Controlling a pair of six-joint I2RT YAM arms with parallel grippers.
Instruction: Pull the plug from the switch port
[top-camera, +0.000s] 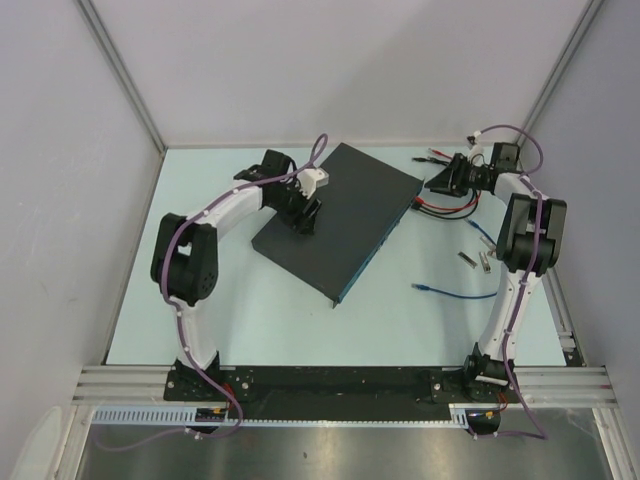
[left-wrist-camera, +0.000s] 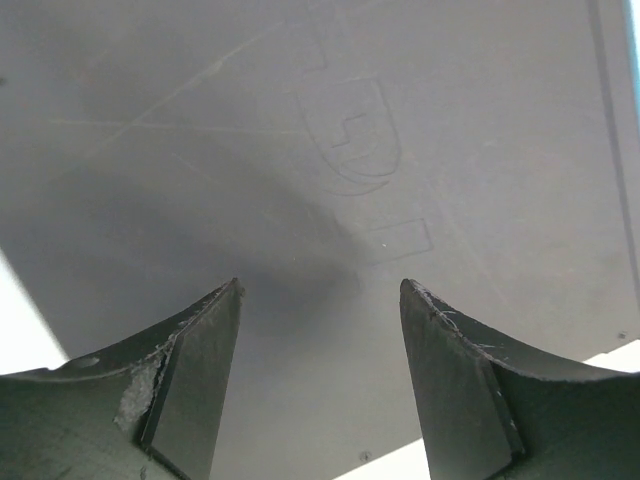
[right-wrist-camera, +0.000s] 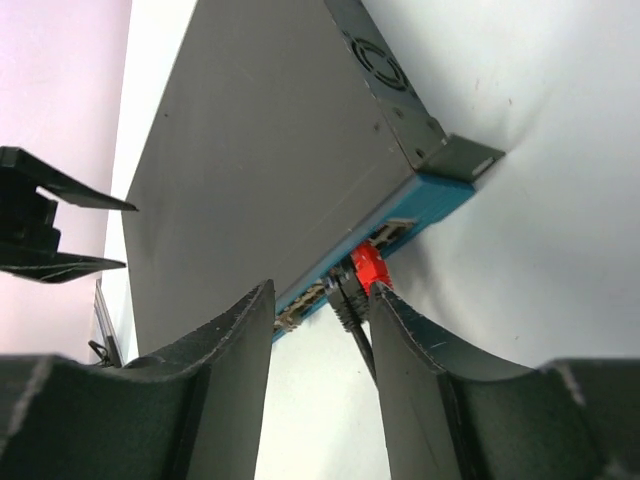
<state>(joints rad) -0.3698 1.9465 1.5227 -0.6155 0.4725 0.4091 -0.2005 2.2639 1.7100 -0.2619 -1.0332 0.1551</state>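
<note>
The switch (top-camera: 360, 205) lies flat and askew in mid-table. The left gripper (left-wrist-camera: 318, 300) hangs over the switch's grey top, its claw spread wide and holding nothing. The right gripper (right-wrist-camera: 320, 315) is at the switch's blue port edge, partly open. Its fingers (right-wrist-camera: 235, 360) straddle a black cable (right-wrist-camera: 350, 315) just beside the seated red plug (right-wrist-camera: 371, 264); I cannot tell whether they touch it.

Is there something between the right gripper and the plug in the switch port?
Nothing visible does. The right gripper, jaws open, points straight at the red plug in the blue edge of the switch. Only the black cable of the plug beside it runs into the gap.
</note>
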